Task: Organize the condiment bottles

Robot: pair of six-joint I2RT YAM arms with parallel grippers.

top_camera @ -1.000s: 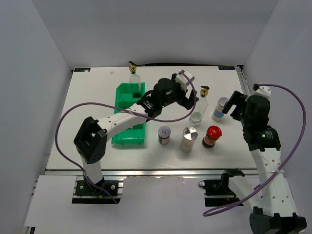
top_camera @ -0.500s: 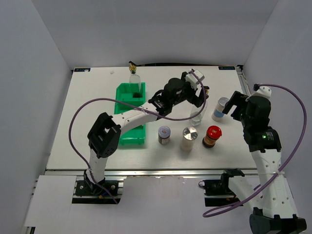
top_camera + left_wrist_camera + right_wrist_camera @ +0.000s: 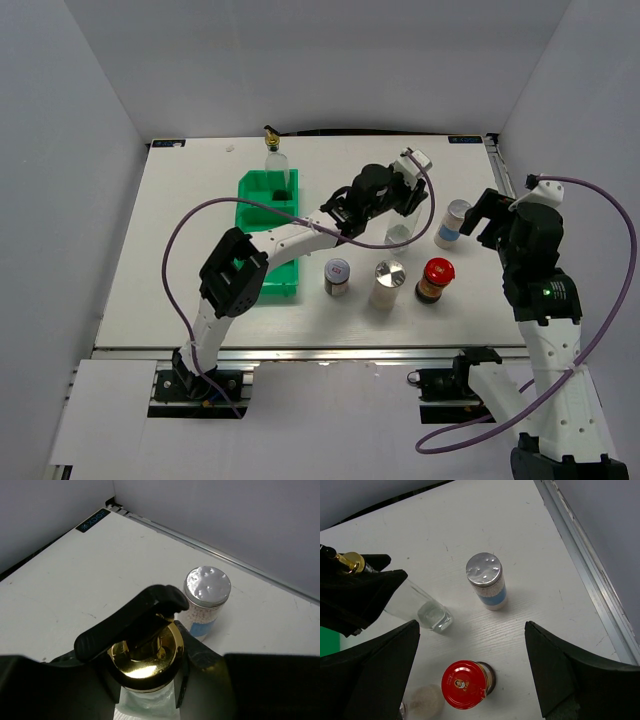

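Your left end effector (image 3: pixel 408 192) is clamped on the gold spout of the tall glass bottle (image 3: pixel 422 607), which rests on the tabletop (image 3: pixel 190 230) near the blue-labelled jar (image 3: pixel 453 222). Your right end effector (image 3: pixel 487 215) hangs open just beside that jar.

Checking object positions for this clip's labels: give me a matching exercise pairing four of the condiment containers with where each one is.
1 right-hand spouted bottle
2 blue-labelled jar
3 red-lidded jar
4 dark jar

A nearest the green bin, in the near row
B between the left gripper's fingers
C right end of the near row
D farthest right, beyond the row

Pairs: 1-B, 2-D, 3-C, 4-A
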